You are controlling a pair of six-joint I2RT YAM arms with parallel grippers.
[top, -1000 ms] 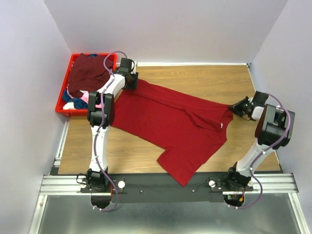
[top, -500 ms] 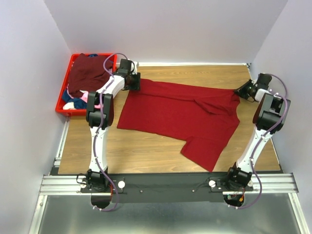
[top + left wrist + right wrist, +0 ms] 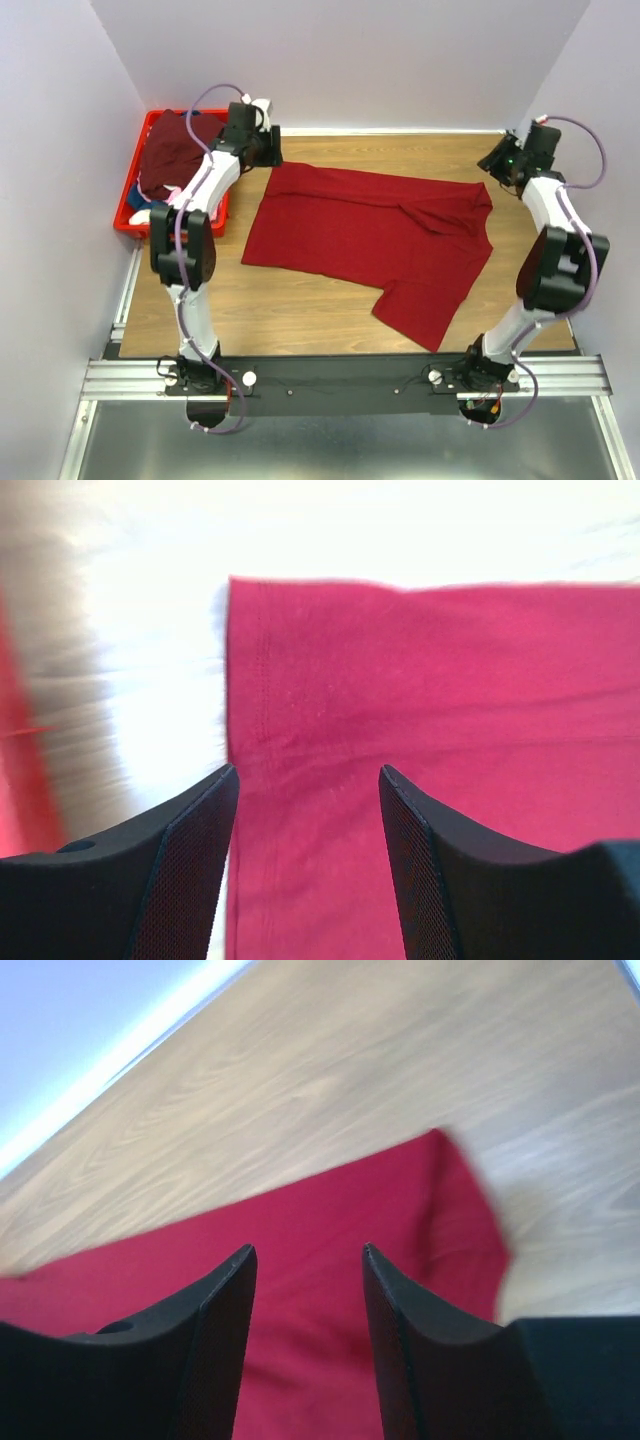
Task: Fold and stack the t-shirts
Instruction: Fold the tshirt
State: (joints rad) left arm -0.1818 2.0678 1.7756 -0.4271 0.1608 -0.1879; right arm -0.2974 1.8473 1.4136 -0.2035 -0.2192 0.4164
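A bright red t-shirt (image 3: 370,235) lies spread on the wooden table (image 3: 300,310), one sleeve pointing to the near edge. My left gripper (image 3: 268,152) hovers just beyond its back left corner, open, with nothing between its fingers. In the left wrist view the hemmed corner of the red t-shirt (image 3: 400,680) lies below the left gripper (image 3: 308,772). My right gripper (image 3: 498,163) hangs open above the back right corner. The right wrist view shows the red t-shirt (image 3: 300,1220) beneath the empty right gripper (image 3: 308,1250). More t-shirts sit in the crate: a dark maroon one (image 3: 170,150) over pink and blue cloth (image 3: 150,208).
A red plastic crate (image 3: 127,222) stands on the table's back left corner. Pale walls close in on the left, back and right. A metal rail (image 3: 330,375) carries both arm bases at the near edge.
Both arms drew the red t-shirt toward the back and laid it out flat. The right gripper opened and let go of its corner, then rose. The left gripper pulled back off its corner.
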